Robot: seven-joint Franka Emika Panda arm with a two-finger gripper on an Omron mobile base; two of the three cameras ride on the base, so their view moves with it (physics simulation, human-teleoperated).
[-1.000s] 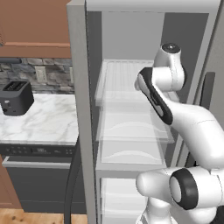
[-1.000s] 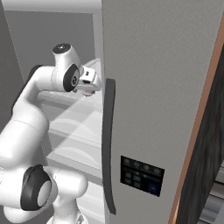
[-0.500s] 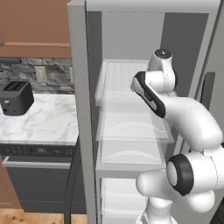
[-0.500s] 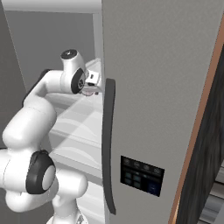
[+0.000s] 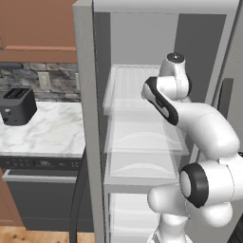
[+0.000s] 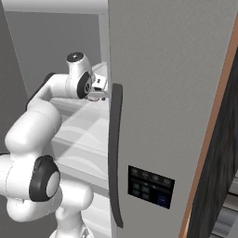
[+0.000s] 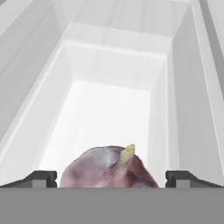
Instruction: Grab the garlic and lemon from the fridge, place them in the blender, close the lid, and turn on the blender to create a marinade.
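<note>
The garlic [image 7: 109, 168], a pinkish-white bulb with a pale pointed tip, lies on an upper shelf inside the fridge [image 5: 142, 142]. My gripper [image 7: 111, 179] is open, with one dark fingertip on each side of the bulb and a gap between each tip and it. In the right base view the gripper [image 6: 98, 88] reaches over an upper shelf, partly behind the door edge. In the left base view the wrist [image 5: 174, 78] hides the hand. The lemon, the blender and the lid are out of view.
The grey fridge door [image 6: 172, 116] stands open at the right, with a dark handle [image 6: 115, 153] and a control panel [image 6: 151, 186]. White bin walls [image 7: 183, 87] show below the hand. A black toaster [image 5: 18, 105] sits on the marble counter [image 5: 47, 135] to the left.
The arm has folded closer to the fridge and the wrist has swung left and deeper over the upper shelf. The jaws stay open.
</note>
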